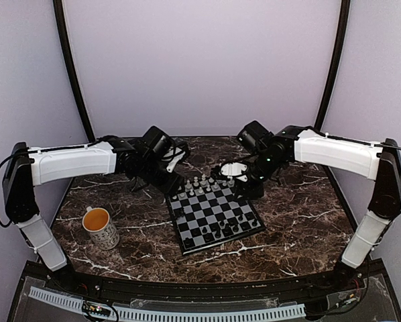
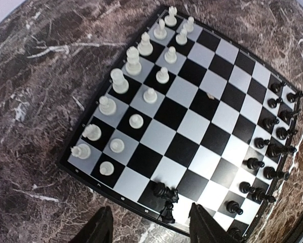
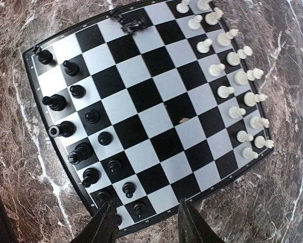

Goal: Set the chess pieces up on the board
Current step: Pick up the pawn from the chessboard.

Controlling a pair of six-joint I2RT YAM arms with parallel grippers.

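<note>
The board (image 1: 214,210) lies in the middle of the table. White pieces (image 1: 204,182) stand in two rows on its far side and black pieces (image 1: 222,231) on its near side. In the left wrist view the white pieces (image 2: 134,61) are on the left of the board (image 2: 192,116) and the black pieces (image 2: 270,147) on the right. Two black pieces (image 2: 165,195) lie toppled by the board's left edge, just ahead of my open, empty left gripper (image 2: 151,228). They also show in the right wrist view (image 3: 132,23). My right gripper (image 3: 146,225) is open and empty above the opposite edge of the board (image 3: 151,101).
A mug (image 1: 101,228) of yellow-orange liquid stands at the near left of the marble table. A white ring-shaped part (image 1: 233,169) sits on my right gripper (image 1: 251,188). My left gripper (image 1: 174,181) hovers at the board's far left corner. A small tan speck (image 3: 183,120) lies mid-board.
</note>
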